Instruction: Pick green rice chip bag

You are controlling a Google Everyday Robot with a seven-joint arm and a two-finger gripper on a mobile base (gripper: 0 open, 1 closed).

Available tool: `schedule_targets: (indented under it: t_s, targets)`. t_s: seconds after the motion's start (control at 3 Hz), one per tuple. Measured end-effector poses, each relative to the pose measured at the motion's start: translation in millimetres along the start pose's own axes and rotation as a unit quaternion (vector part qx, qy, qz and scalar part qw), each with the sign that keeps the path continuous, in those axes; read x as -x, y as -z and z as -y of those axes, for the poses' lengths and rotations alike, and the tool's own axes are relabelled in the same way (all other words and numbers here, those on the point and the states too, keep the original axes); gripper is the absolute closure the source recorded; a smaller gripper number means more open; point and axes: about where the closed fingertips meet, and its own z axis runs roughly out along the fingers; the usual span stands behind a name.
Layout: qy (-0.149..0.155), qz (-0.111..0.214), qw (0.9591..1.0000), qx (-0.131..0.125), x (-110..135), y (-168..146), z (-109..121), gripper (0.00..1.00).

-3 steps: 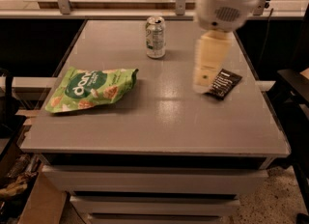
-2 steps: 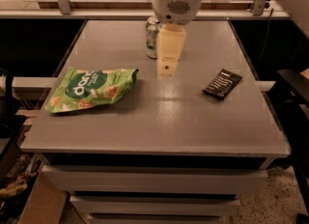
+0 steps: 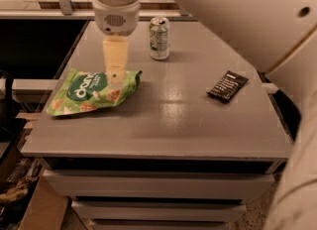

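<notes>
Green rice chip bag (image 3: 84, 92) lies flat on the table (image 3: 173, 120) at the frame's left, the tool (image 3: 116, 78) above its upper-right edge, opening impossible to tell; pinching only the crinkly film could let the bag slip.

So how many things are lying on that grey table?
3: the green rice chip bag at left, with the pincer over its right end; a drink can at the back; a dark wrapper at right. The arm may hide more.
</notes>
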Motion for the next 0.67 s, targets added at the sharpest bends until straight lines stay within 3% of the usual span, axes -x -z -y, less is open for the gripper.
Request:
schedule_targets:
  t_s: [0.33, 0.67]
  targets:
    - [0.013, -0.006, 0.9998, 0.012, 34, -25, -2, 0.00]
    - [0.015, -0.007, 0.9994, 0.031, 50, -51, -9, 0.00]
